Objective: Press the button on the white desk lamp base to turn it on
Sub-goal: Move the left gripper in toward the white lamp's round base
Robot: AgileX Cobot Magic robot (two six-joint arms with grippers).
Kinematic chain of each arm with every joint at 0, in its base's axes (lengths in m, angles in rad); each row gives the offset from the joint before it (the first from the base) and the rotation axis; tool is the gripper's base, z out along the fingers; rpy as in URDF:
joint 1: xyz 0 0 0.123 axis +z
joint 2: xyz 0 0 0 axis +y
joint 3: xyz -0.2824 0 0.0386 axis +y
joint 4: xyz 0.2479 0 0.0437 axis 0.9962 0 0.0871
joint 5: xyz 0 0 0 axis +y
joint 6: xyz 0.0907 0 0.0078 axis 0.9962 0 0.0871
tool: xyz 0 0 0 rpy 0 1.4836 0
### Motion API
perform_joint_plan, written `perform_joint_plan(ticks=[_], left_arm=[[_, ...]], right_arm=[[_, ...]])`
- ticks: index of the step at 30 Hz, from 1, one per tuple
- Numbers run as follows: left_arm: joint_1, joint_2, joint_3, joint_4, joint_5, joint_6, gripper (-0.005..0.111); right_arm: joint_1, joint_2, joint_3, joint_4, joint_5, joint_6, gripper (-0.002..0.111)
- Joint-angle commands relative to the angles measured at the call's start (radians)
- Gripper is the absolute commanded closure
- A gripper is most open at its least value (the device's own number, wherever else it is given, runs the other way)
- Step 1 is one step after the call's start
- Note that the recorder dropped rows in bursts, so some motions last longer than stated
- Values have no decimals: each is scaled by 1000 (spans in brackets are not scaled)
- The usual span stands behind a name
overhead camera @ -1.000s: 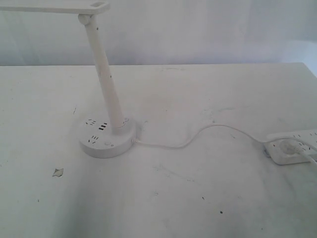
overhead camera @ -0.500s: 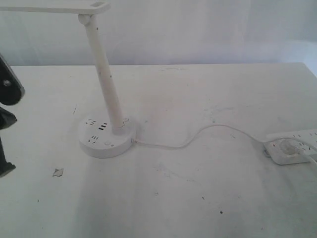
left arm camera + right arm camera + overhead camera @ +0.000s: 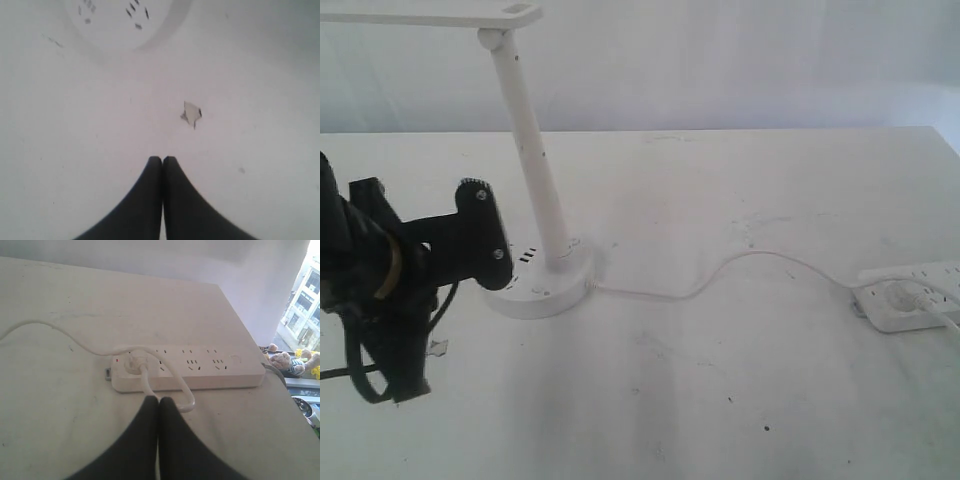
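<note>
The white desk lamp base sits left of the table's middle, with its slanted stem rising to the flat head. The button shows only as a faint round mark on the base's near top. My left arm covers the base's left part. The left gripper points down at the table, near and left of the base, shut and empty. In the left wrist view its tips hang short of the base, whose dark slots show. The right gripper is shut and empty, out of the exterior view.
A white power strip lies at the table's right edge, directly ahead of the right gripper. The lamp's plug sits in it, and its cord runs across to the base. A small paper scrap lies between the left gripper and the base.
My left arm has come in from the left edge toward the lamp base and now hides its left part. The lamp and the power strip have not moved.
</note>
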Motion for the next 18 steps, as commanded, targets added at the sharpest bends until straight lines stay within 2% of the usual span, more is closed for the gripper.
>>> perform_joint_plan(ticks=[1, 5, 11, 18], left_arm=[[-15, 26, -10, -7, -182, -42, 107], [-2, 48, -24, -71, -199, -40, 107], [66, 125, -115, -289, -148, -28, 107], [124, 226, -221, -587, -174, 126, 107]], right_arm=[[-4, -2, 1, 1, -4, 4, 108], [-4, -2, 1, 1, -4, 4, 108], [-4, -2, 1, 1, -6, 4, 108], [-4, -2, 1, 1, -6, 4, 108]])
